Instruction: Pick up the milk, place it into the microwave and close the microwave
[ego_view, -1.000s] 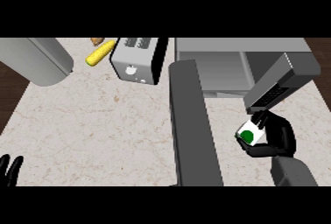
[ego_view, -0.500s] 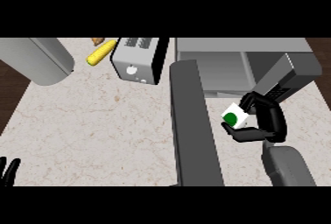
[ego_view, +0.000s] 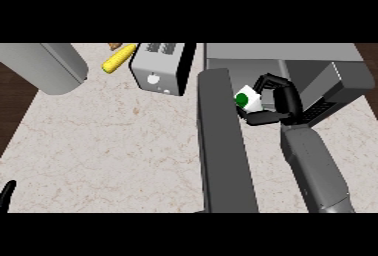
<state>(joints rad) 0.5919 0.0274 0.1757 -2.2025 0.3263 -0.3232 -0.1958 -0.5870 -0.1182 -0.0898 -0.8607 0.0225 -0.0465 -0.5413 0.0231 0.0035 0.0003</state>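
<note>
Two hands: only the right hand (ego_view: 277, 102) works; the left hand (ego_view: 6, 192) shows as a dark sliver at the lower left edge of the counter (ego_view: 111, 145), and whether its fingers are open or curled cannot be told.
Right hand's hold: fingers and thumb curled round the milk (ego_view: 249, 99), wrapping it from the right and from beneath, so the carton is carried clear of the surface.
Milk's place: a small white carton with a green round mark, held just right of the open microwave door (ego_view: 224, 145), in front of the microwave (ego_view: 295, 65) opening; it looks tilted, not upright.
Door: a long grey slab swung out toward the viewer, standing between the milk and the open stretch of counter; probably left wide so the forearm can pass beside it.
Step in hand: likely the carry into the cavity; placing and closing are not yet done.
Next move's need: the carton wants levelling before release, and the forearm must keep off the door's edge.
Bystanders: a toaster (ego_view: 161, 67) sits left of the door, a corn cob (ego_view: 119, 58) just beyond it, a grey cylinder (ego_view: 44, 67) at far left; all are well apart from the path.
</note>
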